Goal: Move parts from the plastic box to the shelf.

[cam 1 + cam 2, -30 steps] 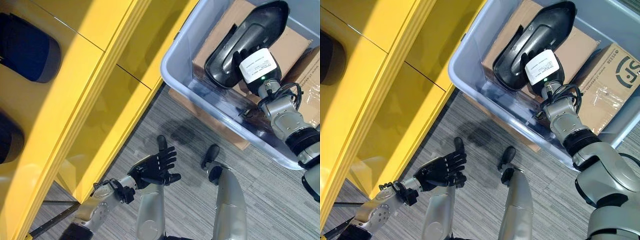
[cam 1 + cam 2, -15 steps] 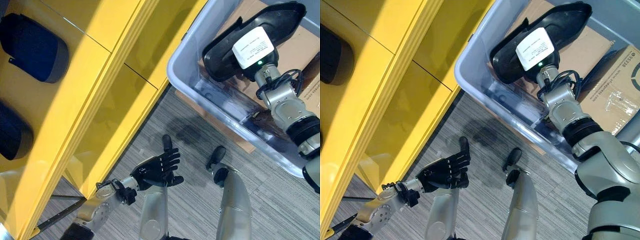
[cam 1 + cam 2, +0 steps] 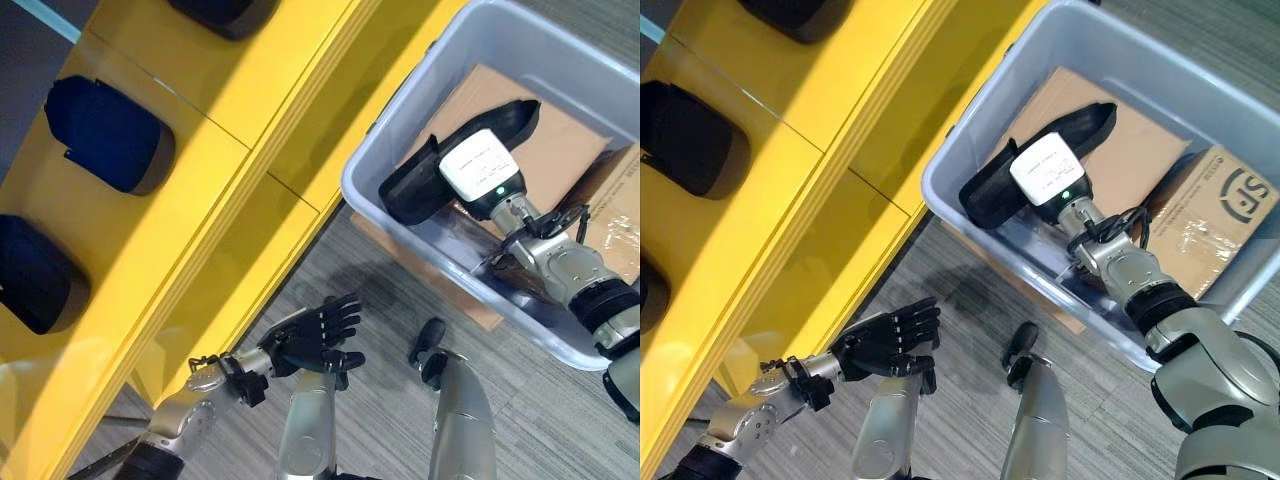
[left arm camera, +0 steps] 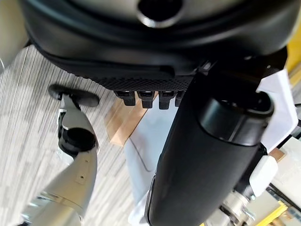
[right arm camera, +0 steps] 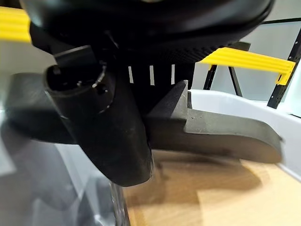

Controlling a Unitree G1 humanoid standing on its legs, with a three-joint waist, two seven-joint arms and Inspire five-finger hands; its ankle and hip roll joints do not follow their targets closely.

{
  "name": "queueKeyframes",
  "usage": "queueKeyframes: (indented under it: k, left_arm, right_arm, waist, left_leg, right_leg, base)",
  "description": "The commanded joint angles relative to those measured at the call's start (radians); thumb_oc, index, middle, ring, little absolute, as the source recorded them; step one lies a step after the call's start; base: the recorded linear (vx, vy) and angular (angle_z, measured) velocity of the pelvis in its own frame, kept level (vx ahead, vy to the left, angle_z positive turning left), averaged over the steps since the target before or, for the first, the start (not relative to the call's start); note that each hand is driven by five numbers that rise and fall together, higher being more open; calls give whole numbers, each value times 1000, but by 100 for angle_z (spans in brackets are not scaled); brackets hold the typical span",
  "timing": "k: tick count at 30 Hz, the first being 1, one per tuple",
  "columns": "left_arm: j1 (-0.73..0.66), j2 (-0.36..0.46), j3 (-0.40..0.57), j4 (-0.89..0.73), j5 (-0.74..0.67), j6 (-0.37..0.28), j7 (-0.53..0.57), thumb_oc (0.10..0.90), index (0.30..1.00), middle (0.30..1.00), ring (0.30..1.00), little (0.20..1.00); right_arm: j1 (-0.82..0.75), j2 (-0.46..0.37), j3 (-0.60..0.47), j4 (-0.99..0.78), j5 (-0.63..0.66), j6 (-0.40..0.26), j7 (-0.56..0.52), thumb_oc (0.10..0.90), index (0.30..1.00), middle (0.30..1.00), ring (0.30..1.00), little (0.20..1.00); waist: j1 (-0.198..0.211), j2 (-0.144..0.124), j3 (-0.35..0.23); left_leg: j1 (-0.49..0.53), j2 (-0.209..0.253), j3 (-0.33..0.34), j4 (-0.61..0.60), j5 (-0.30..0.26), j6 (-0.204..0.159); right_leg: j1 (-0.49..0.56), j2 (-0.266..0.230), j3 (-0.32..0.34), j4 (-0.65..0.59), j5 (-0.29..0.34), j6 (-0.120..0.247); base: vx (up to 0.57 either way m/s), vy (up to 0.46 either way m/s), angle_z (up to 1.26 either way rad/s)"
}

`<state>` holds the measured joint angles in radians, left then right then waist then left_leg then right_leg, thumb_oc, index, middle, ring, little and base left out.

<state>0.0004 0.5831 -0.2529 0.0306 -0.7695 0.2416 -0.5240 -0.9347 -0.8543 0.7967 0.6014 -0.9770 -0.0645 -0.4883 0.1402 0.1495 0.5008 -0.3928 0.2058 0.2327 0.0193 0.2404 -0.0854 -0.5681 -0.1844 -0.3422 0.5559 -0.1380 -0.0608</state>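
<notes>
Beside the plastic box (image 3: 400, 150), the yellow shelf (image 3: 200, 200) holds 3 dark parts (image 3: 110, 135), with bare surface between them.

shelf (image 3: 190, 170) left | plastic box (image 3: 400, 150) right, on floor | part (image 3: 420, 185) and cartons (image 3: 560, 150) in box

Both eye views look steeply down from the head, sharing the yellow shelf (image 3: 150, 230), the plastic box (image 3: 1060, 60) and the floor. Each wrist view looks along its own hand from very close; the right one faces into the box.
</notes>
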Motion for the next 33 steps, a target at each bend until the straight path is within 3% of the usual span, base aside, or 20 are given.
queueKeyframes:
  k: [1,4,13,16,18,19,20,22,23,27,33]
  left_arm:
    - [37,26,-18,-87,-5,-31,-89,900,1000,1000,1000,1000]
    - [61,12,2,-99,-14,-17,-91,900,1000,1000,1000,1000]
    - [99,-41,-8,-88,-18,-35,-57,900,1000,1000,1000,1000]
    - [112,-58,-18,-74,34,-83,-58,900,1000,1000,1000,1000]
    - [114,-54,-16,-77,97,-163,29,900,1000,1000,1000,1000]
    - [114,-54,-16,-77,97,-163,29,900,1000,1000,1000,1000]
    - [114,-36,3,-89,254,-321,152,900,1000,1000,1000,1000]
    - [98,8,45,-119,421,-444,266,900,1000,1000,1000,1000]
    - [81,39,73,-132,489,-503,334,900,1000,1000,1000,1000]
    - [34,83,121,-176,611,-629,382,900,1000,1000,1000,1000]
    - [1,118,149,-215,792,-701,538,900,1000,1000,1000,1000]
  right_arm:
    - [-90,-51,-130,-158,89,11,-125,400,300,300,300,300]
    - [-37,-59,-201,-239,118,19,-124,400,300,300,300,300]
    - [93,-88,-320,-366,131,62,-55,400,300,300,300,300]
    - [155,-115,-368,-411,193,76,14,400,300,300,300,300]
    - [187,-117,-385,-413,271,119,156,400,300,300,300,300]
    - [187,-117,-385,-413,271,119,156,400,300,300,300,300]
    - [239,-119,-407,-413,425,131,294,400,300,300,300,300]
    - [317,-108,-432,-462,485,168,405,400,300,300,300,300]
    - [342,-104,-442,-499,545,204,518,400,300,300,300,300]
    - [410,-106,-473,-600,592,292,712,400,300,300,300,300]
    - [512,-127,-539,-717,657,358,928,400,300,300,300,300]
  waist:
    - [-1,-12,19]
    - [-14,-28,13]
    - [-28,-80,-122]
    - [-42,-95,-184]
    - [-51,-105,-210]
    - [-51,-105,-210]
    - [-54,-112,-230]
    - [-61,-122,-250]
    - [-66,-131,-264]
    - [-100,-160,-299]
    - [-139,-195,-332]
  left_leg:
    - [67,59,-38,-3,-64,-42]
    - [144,62,-29,-11,-73,-44]
    - [258,43,-49,-31,-86,-46]
    - [289,36,-55,-45,-78,-48]
    - [306,27,-58,-47,-81,-48]
    - [306,27,-58,-47,-81,-48]
    - [325,19,-56,-50,-88,-40]
    - [352,11,-54,-62,-96,-38]
    - [371,6,-53,-73,-100,-35]
    - [423,0,-33,-100,-123,-25]
    - [459,-2,13,-107,-159,-19]
  right_leg:
    - [131,48,22,25,-118,79]
    - [222,50,29,-20,-115,81]
    - [427,51,29,-169,-96,80]
    - [488,47,32,-235,-65,89]
    - [522,39,39,-268,-55,95]
    - [522,39,39,-268,-55,95]
    - [543,30,38,-295,-41,100]
    - [559,21,33,-325,-17,109]
    - [568,19,34,-350,5,117]
    - [601,9,55,-432,68,146]
    - [632,-3,71,-528,139,187]
  base:
    - [38,122,-20]
    - [85,191,-5]
    - [146,165,-3]
    - [188,292,5]
    - [130,179,1]
    - [87,176,1]
    - [42,160,3]
    - [41,176,6]
    - [32,130,16]
    - [41,108,13]
    - [34,46,-5]
